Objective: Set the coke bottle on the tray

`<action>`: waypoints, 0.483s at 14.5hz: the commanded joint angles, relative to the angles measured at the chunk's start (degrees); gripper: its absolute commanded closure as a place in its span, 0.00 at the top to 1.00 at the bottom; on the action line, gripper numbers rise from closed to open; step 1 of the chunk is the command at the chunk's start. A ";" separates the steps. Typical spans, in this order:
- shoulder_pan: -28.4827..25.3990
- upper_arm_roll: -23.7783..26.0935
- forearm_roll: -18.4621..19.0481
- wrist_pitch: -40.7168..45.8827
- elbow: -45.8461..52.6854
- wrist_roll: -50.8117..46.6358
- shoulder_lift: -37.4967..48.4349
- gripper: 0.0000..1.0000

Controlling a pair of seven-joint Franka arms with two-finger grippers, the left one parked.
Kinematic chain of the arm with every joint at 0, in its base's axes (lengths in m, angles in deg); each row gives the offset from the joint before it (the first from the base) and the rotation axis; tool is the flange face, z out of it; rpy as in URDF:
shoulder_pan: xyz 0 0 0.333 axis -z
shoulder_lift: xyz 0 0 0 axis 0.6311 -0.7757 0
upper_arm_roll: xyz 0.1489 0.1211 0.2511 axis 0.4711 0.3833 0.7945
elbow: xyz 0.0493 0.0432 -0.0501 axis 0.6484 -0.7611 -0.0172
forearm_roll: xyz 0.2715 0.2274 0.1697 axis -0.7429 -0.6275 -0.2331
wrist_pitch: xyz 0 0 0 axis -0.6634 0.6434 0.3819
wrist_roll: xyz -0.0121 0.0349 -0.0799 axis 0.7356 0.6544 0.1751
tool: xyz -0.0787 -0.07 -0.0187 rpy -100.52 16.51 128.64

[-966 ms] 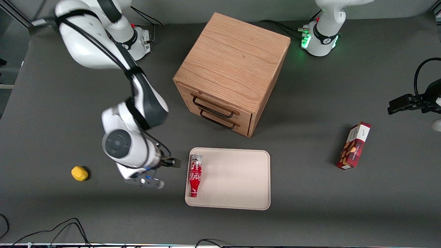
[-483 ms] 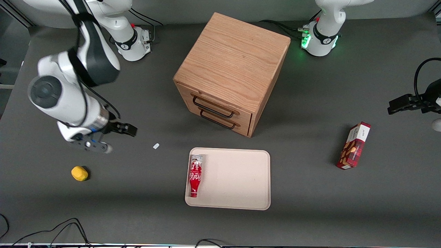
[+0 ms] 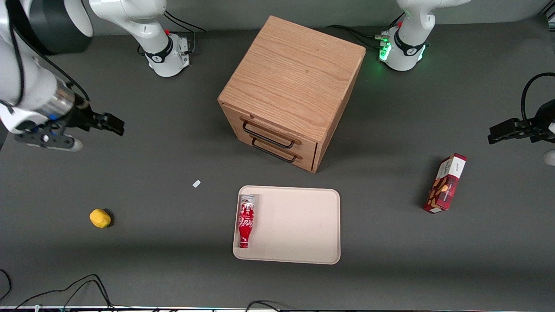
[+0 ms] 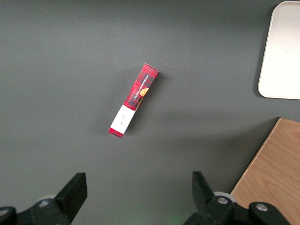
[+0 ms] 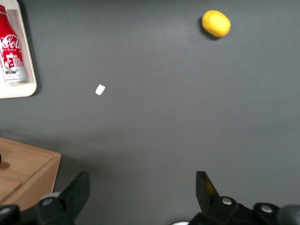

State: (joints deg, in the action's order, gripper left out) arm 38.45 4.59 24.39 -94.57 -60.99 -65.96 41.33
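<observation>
The red coke bottle (image 3: 245, 220) lies on its side on the cream tray (image 3: 299, 225), along the tray's edge toward the working arm's end, neck pointing at the front camera. The right wrist view shows the bottle (image 5: 11, 52) on a corner of the tray (image 5: 26, 89). My gripper (image 3: 113, 125) hangs high above the bare table, far from the tray toward the working arm's end. It is open, with nothing between its fingers (image 5: 78, 190).
A wooden two-drawer cabinet (image 3: 291, 89) stands just farther from the camera than the tray. A yellow lemon-like object (image 3: 100, 218) and a small white scrap (image 3: 196, 183) lie toward the working arm's end. A red snack box (image 3: 445, 183) lies toward the parked arm's end.
My gripper has drawn away from the tray's edge, rising and moving farther from the camera toward the working arm's end. The bottle stays on the tray.
</observation>
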 commanded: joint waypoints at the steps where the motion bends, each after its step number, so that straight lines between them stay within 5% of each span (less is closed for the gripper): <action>1: 0.86 0.02 -0.77 5.34 3.52 2.12 1.07 1.00; 5: -0.53 -0.68 -3.24 7.39 6.87 2.21 0.02 1.00; 7: -8.50 -8.20 -3.50 7.47 6.96 2.12 0.02 1.00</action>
State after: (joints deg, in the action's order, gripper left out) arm 36.25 2.48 22.06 -88.64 -56.00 -64.97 42.60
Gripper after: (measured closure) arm 0.000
